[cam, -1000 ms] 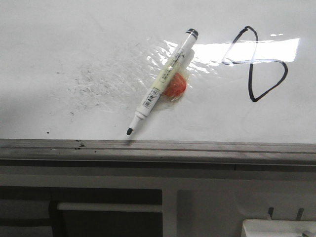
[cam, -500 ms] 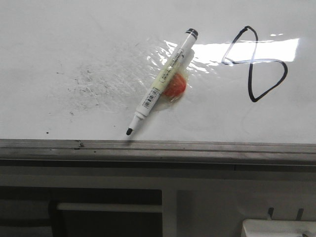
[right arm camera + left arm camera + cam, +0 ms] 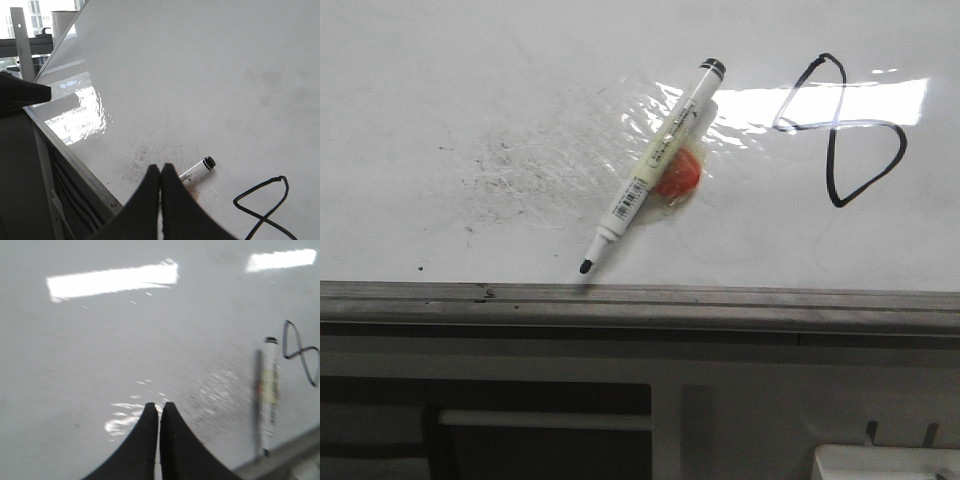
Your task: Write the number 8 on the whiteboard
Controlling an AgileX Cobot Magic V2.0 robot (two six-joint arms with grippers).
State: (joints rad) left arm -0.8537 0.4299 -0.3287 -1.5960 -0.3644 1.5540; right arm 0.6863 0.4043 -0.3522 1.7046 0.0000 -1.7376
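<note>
Since the front view has barely shifted over the last second, with the marker (image 3: 651, 166) lying loose beside its orange blob (image 3: 678, 177) and the number 8 (image 3: 837, 128) complete on the whiteboard (image 3: 440, 90), you can judge the writing done and both arms withdrawn. That view shows you no arm; only the wrist views reveal the left gripper (image 3: 159, 412) and right gripper (image 3: 160, 175) clenched on nothing, the figure lying beyond the marker from the left pair of fingertips.

We're looking at a large glossy white whiteboard (image 3: 440, 80), glare-streaked and smudged, edged by a dull grey metal rail (image 3: 640, 300); on it, a smooth white plastic marker pen (image 3: 650, 170) with 1 matt black cap.
</note>
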